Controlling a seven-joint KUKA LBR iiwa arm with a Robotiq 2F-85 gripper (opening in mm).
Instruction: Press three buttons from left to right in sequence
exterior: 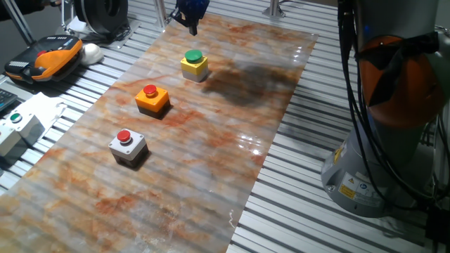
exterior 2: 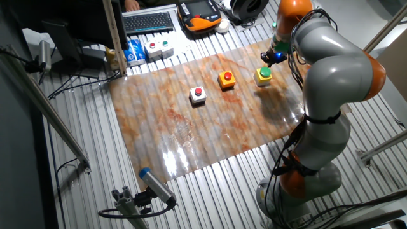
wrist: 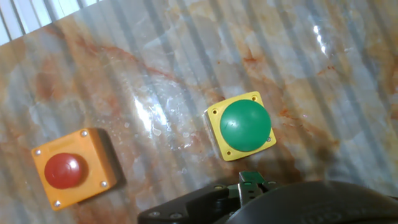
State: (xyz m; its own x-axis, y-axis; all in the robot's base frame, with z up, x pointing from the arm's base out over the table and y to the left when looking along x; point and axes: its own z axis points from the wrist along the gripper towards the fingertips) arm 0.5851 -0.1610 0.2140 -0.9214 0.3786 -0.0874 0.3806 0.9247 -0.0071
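Your three buttons stand in a diagonal row on the marbled sheet over the table [exterior: 394, 232]: the grey box [exterior: 127, 146] sits farthest left of the yellow box [exterior: 194, 65], the orange box [exterior: 152, 98] lies between them. Your gripper [exterior: 193, 27] hangs above and just beyond the yellow box, apart from its green cap; its fingers are shut.

Hidden and cut-off parts

The gripper [exterior: 193, 27] is cut by the top edge in one fixed view. The hand view leaves out the grey button and crops the gripper body.
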